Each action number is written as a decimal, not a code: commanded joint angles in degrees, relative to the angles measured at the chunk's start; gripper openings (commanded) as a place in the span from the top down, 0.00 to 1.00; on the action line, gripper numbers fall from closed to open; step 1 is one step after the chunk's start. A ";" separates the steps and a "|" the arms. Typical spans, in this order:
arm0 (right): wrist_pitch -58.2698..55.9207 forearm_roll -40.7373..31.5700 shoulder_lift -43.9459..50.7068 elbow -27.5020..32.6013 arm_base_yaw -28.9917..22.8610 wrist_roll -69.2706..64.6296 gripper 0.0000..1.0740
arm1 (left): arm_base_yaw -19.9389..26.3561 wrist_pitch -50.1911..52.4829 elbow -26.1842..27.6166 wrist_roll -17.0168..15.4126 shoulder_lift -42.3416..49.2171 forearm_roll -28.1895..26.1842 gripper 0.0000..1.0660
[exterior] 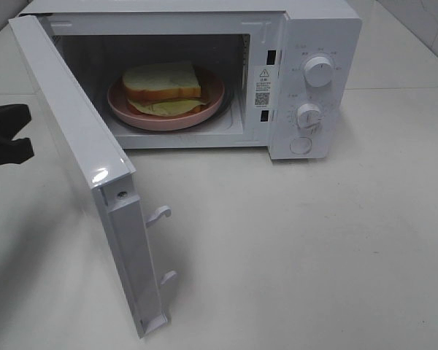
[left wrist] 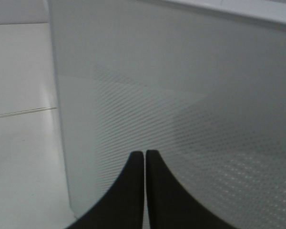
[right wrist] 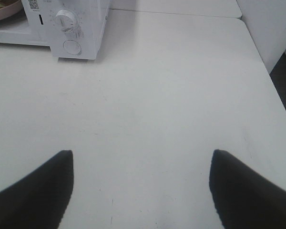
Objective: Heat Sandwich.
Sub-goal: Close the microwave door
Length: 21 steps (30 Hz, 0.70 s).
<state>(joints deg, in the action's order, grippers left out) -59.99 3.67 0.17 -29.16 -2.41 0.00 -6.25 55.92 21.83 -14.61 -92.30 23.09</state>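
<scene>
The sandwich, pale bread with tan crust and yellow-green filling, lies on a round pink plate inside the white microwave. The microwave door stands wide open, swung toward the front left. My left gripper is shut and empty, its tips close to the outer face of the door; it shows at the left edge of the exterior view. My right gripper is open and empty above bare table, away from the microwave.
Two white latch hooks stick out of the door's free edge. Two round dials and a button sit on the microwave's right panel. The white table spreads in front. A white wall stands at the table's far side in the right wrist view.
</scene>
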 commanded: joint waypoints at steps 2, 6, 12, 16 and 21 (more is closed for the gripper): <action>0.46 0.06 1.49 0.29 0.46 -0.69 0.29 | -2.58 0.86 2.06 0.11 -1.66 -0.11 1.00; 0.46 0.06 1.49 0.29 0.46 -0.69 0.29 | -5.33 0.80 4.24 0.06 -3.04 -0.63 1.00; 0.46 0.06 1.49 0.29 0.46 -0.69 0.29 | -9.40 0.29 7.51 0.06 -5.33 -2.35 1.00; 0.46 0.06 1.49 0.29 0.46 -0.69 0.29 | -11.46 -0.74 10.26 0.06 -7.28 -2.52 1.00; 0.46 0.06 1.49 0.29 0.46 -0.69 0.29 | -14.38 -2.23 13.35 0.06 -8.88 -3.72 1.00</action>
<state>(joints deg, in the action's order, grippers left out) -59.99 3.72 0.17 -29.16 -2.41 0.00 -19.54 54.26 33.92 -14.61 -100.96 20.45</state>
